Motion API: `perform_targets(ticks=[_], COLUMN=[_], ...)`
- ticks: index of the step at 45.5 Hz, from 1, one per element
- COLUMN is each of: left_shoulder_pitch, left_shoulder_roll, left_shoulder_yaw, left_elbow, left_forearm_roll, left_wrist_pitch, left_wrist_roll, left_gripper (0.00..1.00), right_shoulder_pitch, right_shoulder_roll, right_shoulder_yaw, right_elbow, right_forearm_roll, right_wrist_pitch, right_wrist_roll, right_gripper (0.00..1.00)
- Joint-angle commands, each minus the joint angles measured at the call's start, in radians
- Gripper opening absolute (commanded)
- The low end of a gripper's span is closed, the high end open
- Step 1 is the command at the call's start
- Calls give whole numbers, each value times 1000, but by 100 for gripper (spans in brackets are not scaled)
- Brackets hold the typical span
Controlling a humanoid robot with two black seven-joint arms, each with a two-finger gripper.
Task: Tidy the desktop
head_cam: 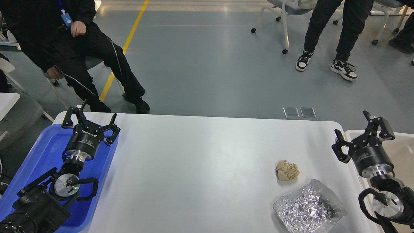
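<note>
— Where's the desktop (200,161)?
— Spread between both arms. The blue tray (38,155) lies at its left edge, with the left gripper (92,118) above it, fingers spread wide, empty.
— And the right gripper (360,129)?
— Over the beige bin (404,152), wide too. Crinkled foil (309,207) and a small crumpled wad (287,170) lie nearby.

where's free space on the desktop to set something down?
Most of the desktop is bare: the whole stretch from the blue tray and left gripper across to the crumpled paper ball. The far edge is bare too. Crowded spot: near right corner, where the paper ball and foil sheet lie close together beside the beige bin and right gripper.
</note>
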Motion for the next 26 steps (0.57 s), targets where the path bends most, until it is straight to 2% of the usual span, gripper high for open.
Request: perform_targets(ticks=[1, 4, 10, 26], left_shoulder_pitch=[0, 0, 0, 0], left_shoulder_roll=[0, 0, 0, 0], left_shoulder_yaw=[0, 0, 0, 0], left_elbow=[1, 1, 1, 1], left_forearm_roll=[0, 0, 0, 0], left_wrist_pitch=[0, 0, 0, 0], left_wrist_roll=[0, 0, 0, 0], left_gripper=[100, 100, 100, 100], right_shoulder_pitch=[54, 68, 95, 135], right_shoulder_roll=[49, 52, 54, 89], right_shoulder_yaw=[-6, -4, -12, -37], right_elbow=[-49, -76, -108, -144], right_forearm_roll=[-33, -34, -55, -56], right_wrist_pitch=[-2, -3, -2, -13], right_wrist_roll=[23, 27, 76, 78], right_gripper=[100, 100, 100, 100])
